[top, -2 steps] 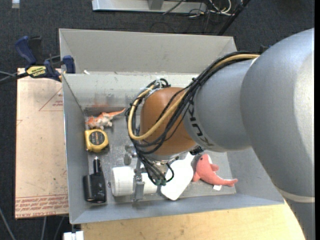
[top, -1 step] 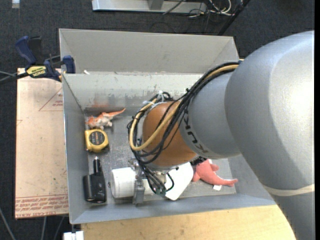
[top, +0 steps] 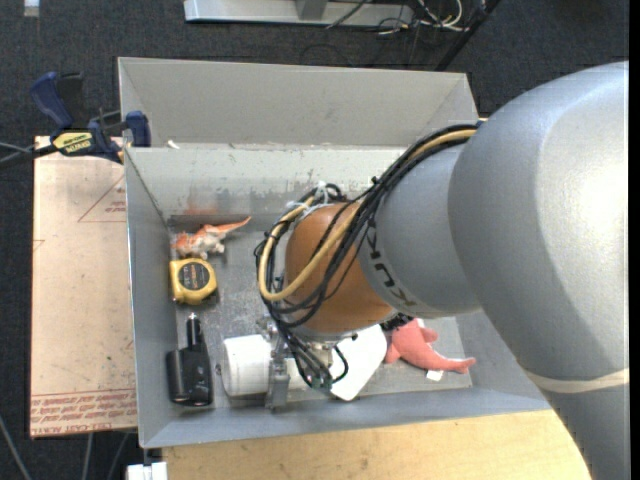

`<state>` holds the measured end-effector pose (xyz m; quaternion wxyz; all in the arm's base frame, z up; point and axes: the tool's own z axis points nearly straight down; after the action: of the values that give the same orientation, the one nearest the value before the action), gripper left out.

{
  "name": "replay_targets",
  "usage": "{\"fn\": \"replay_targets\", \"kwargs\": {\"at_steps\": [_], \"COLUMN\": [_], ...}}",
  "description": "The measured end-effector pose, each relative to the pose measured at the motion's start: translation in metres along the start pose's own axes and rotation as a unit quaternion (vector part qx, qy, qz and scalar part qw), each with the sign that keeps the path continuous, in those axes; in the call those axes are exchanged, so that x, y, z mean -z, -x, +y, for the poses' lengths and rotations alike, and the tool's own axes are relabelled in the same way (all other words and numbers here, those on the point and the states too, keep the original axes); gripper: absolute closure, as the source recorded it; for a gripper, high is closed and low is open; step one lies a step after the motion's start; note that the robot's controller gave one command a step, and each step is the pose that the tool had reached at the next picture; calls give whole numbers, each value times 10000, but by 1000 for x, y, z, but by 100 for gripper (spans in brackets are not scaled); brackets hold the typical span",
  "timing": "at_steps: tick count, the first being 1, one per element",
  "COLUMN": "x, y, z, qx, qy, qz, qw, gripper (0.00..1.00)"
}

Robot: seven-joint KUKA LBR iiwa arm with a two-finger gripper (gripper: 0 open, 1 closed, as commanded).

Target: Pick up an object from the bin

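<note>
We see the hand (top: 276, 392) low in the grey metal bin (top: 148, 298), over a stubby white cylinder (top: 243, 366) and perhaps touching it. We cannot tell whether the hand is open or closed, since the orange wrist cover (top: 322, 268) and its cables hang over it.

We take the white cylinder for the thing nearest to be picked. It seems to lie on its side with its long axis running across the view. In our judgement the coming move turns on this: the hand already has a metal finger across the cylinder, near its middle.

Room is tight. Just to the view's left of the cylinder lies a black oblong plastic device (top: 190, 368), with the bin's wall close beyond it, and the near wall runs just below. To the cylinder's right, past the hand, lie a flat white plastic piece (top: 362, 363) and a pink rubber toy animal (top: 428, 351). Above the cylinder the floor is bare up to a yellow tape measure (top: 193, 281), with an orange toy dinosaur (top: 207, 236) farther up.
</note>
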<state>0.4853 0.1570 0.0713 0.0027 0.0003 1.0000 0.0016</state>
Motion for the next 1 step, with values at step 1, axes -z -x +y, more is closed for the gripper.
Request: {"fn": "replay_targets", "kwargs": {"at_steps": [1], "x": [0], "y": [0], "z": [0], "qx": [-1], "qy": [1], "qz": [0], "qw": [10000], "gripper": [100]}}
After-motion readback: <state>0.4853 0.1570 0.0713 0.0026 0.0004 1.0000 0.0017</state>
